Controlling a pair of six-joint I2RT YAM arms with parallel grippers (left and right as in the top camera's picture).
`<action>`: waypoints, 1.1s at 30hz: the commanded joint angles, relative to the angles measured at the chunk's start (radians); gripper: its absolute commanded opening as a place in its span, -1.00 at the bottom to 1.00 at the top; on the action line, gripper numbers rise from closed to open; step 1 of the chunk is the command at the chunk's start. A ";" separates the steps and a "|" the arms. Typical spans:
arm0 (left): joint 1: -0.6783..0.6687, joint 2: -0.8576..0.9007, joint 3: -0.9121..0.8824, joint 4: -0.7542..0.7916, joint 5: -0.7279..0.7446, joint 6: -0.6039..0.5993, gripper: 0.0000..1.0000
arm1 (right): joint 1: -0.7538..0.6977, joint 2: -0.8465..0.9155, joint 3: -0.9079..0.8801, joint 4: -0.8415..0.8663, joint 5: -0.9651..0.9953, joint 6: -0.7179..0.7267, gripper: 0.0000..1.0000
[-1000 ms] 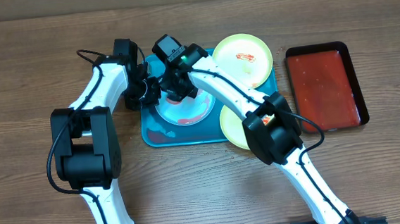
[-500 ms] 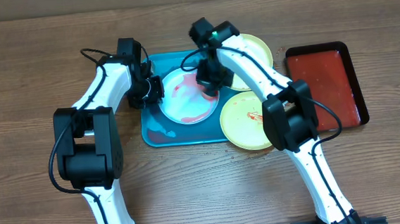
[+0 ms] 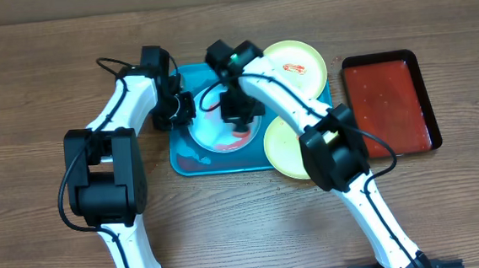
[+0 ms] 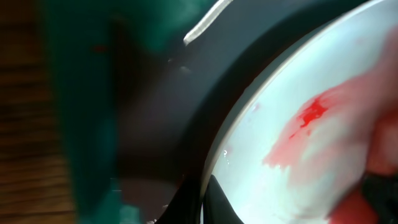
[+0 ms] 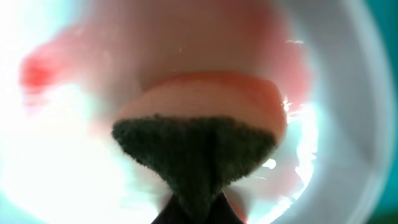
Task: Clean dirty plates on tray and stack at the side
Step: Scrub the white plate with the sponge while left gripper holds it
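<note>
**A:** On the turquoise tray [image 3: 177, 147], what is sitting between the two arms?

**B:** The blue-white plate [image 3: 210, 136] is lying flat there, filling most of the tray's middle. A red sauce smear [image 4: 313, 113] is showing on its face.

**A:** What is the right end effector [image 3: 238, 110] doing?

**B:** It is hanging over roughly the middle of that plate and pinching a sponge [image 5: 196, 146]. The sponge's dark scrub side is facing the wrist camera. Its pinkish foam side is pressing on the plate, in a patch of smeared pink sauce.

**A:** And the left end effector [image 3: 179, 109]?

**B:** It is sitting at the plate's left rim, over the tray's left edge. Its wrist view is too close and blurred, so I cannot tell whether it is gripping the rim or standing apart.

**A:** Where are the other plates lying?

**B:** The far yellow-green plate [image 3: 298, 62] is overhanging the tray's far right corner, with red marks on it. The near yellow-green plate [image 3: 281, 144] is overlapping the tray's near right corner, partly hidden by the right arm.

**A:** Is anything else lying on the surface [image 3: 33, 81]?

**B:** A red tray [image 3: 389, 102] with a black rim is lying to the right, apart from the turquoise one.
</note>
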 commanded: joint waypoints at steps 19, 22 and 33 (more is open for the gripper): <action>-0.002 0.014 -0.008 -0.010 0.022 0.002 -0.92 | 0.049 0.016 -0.085 0.551 0.135 0.339 -0.93; -0.002 0.014 -0.008 -0.011 0.022 0.002 -0.91 | 0.049 0.016 -0.085 0.576 0.240 0.338 -0.93; -0.002 0.014 -0.008 -0.013 0.021 0.002 -0.91 | 0.047 0.000 -0.081 0.461 0.492 0.248 -0.93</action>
